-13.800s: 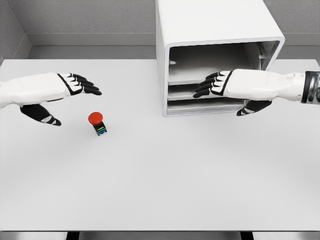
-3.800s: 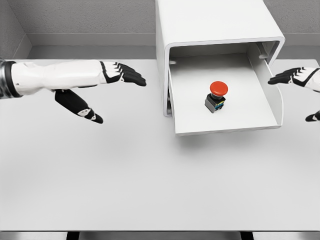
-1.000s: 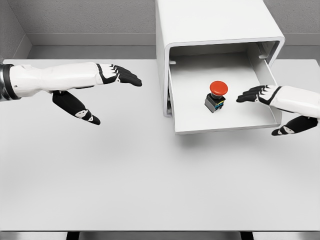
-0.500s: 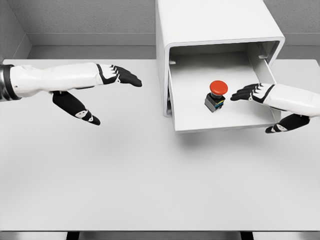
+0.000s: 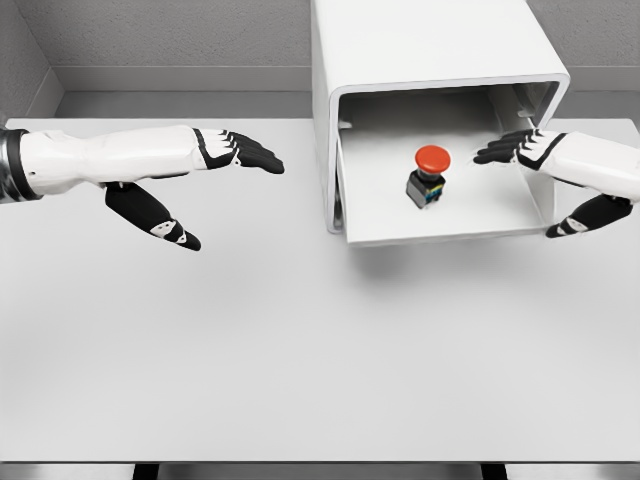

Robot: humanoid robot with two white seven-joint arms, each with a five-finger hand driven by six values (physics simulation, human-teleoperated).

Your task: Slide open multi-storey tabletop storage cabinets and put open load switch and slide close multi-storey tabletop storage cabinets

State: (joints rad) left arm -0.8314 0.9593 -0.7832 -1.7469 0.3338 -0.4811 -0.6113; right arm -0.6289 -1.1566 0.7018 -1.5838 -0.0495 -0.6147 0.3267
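Sim lab: bare white table [image 5: 300, 350], grey walls [image 5: 180, 35].

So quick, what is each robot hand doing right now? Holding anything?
Left hand: open, fingers spread, holding nothing, above the table.
Right hand: open, holding nothing, at the right wall of the drawer.

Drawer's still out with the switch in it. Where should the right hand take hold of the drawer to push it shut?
Probably the drawer front lip, approached from the table side: it juts out of the cabinet, and the right hand is already at its right wall, clear of the switch.
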